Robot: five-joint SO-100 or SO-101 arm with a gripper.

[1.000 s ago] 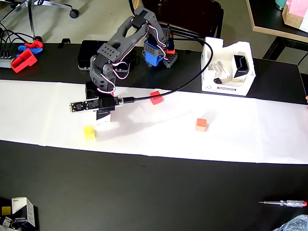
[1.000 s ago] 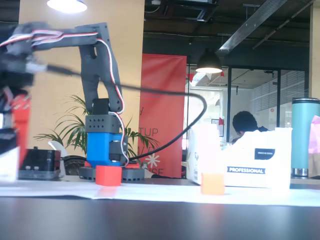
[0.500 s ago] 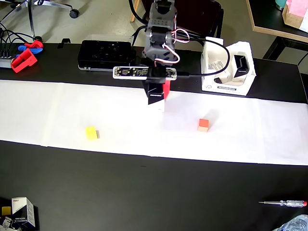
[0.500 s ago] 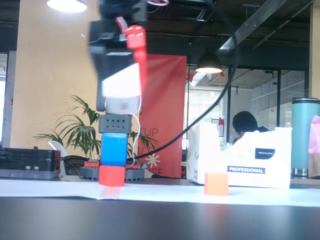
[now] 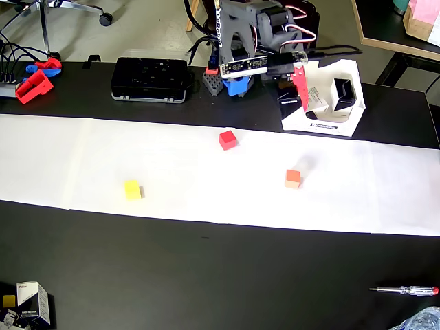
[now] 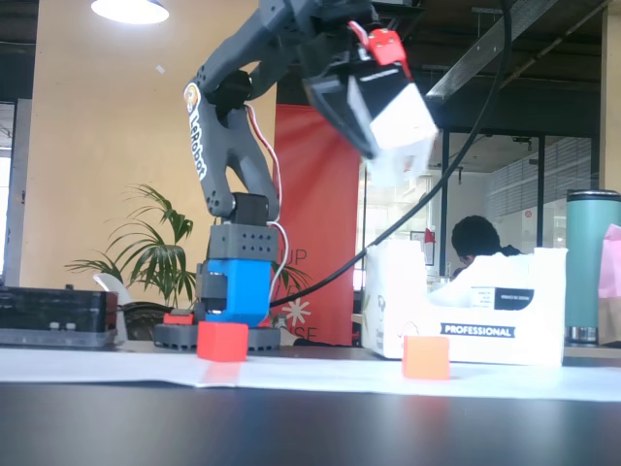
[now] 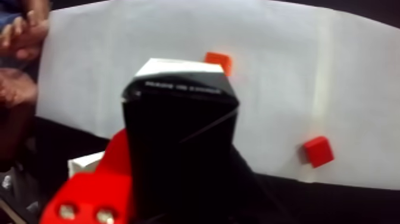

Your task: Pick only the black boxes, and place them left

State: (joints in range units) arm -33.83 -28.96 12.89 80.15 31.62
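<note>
Hand [image 6: 383,102] pinching glossy black box [image 7: 181,149], white-sided, aloft over white open carton [image 5: 340,120].

Black box [image 7: 178,149] fills the center, clamped against the hand's red finger [image 7: 95,193]. Below on white paper [image 7: 286,77]: orange cube [image 7: 218,61], red cube [image 7: 317,151].

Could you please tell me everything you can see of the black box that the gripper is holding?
The black box is a small carton with glossy black faces, a white end and a line of small print too blurred to read. It is clamped in the gripper, a red finger against one side, held tilted in the air above the white carton, touching nothing else.
</note>
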